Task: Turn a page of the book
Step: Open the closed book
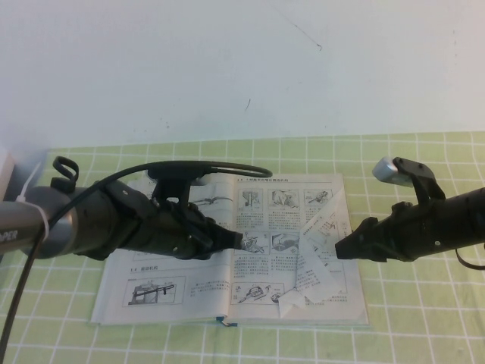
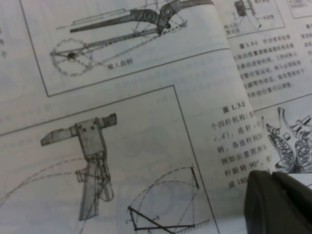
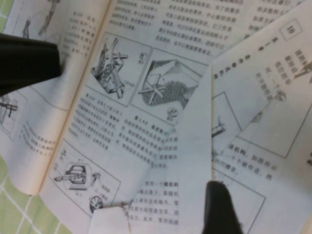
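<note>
The book lies open on the cloth, white pages full of line diagrams. On its right half the page stands lifted and creased, with a folded corner near the front edge. In the right wrist view this page lies bent over the leaf below. My left gripper is shut and its tip hovers above the book beside the spine, close over the print. My right gripper hovers open at the lifted page's outer side. One of its fingers shows above the paper and holds nothing.
A green checked tablecloth covers the table around the book. A white wall rises behind. A black cable loops over the book's far edge from the left arm. A white object sits at the far left edge.
</note>
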Action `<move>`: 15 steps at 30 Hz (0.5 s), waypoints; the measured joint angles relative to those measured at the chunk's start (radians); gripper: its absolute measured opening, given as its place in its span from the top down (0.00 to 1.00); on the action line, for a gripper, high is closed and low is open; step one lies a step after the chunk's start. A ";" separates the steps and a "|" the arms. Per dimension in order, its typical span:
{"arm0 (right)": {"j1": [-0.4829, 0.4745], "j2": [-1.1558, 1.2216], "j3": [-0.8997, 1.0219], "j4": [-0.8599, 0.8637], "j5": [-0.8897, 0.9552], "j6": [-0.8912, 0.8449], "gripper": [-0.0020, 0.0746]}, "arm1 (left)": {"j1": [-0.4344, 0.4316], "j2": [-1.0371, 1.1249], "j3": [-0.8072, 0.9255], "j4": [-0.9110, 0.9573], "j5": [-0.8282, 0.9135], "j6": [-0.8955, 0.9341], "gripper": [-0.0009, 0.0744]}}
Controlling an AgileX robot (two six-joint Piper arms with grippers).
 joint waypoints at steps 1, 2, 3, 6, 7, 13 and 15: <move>0.000 0.000 0.000 0.000 -0.006 0.000 0.46 | 0.000 0.001 0.000 -0.002 0.000 0.000 0.99; 0.000 0.000 0.000 0.000 -0.011 0.000 0.46 | 0.000 0.004 0.000 -0.004 0.002 0.000 0.99; 0.000 0.000 0.000 0.000 -0.013 0.000 0.46 | 0.000 0.004 0.000 -0.004 0.002 -0.002 0.99; 0.000 0.000 0.000 0.000 -0.014 0.000 0.46 | 0.000 0.004 0.000 -0.004 0.002 -0.006 0.99; 0.000 0.000 0.000 0.000 -0.014 0.000 0.46 | 0.000 0.002 0.000 0.000 0.002 -0.006 0.99; 0.000 0.000 0.000 0.000 -0.014 0.000 0.46 | 0.000 -0.008 0.000 0.073 -0.002 -0.010 0.99; 0.000 0.000 0.000 0.000 -0.014 0.000 0.46 | 0.000 -0.009 0.000 0.094 -0.006 -0.009 0.99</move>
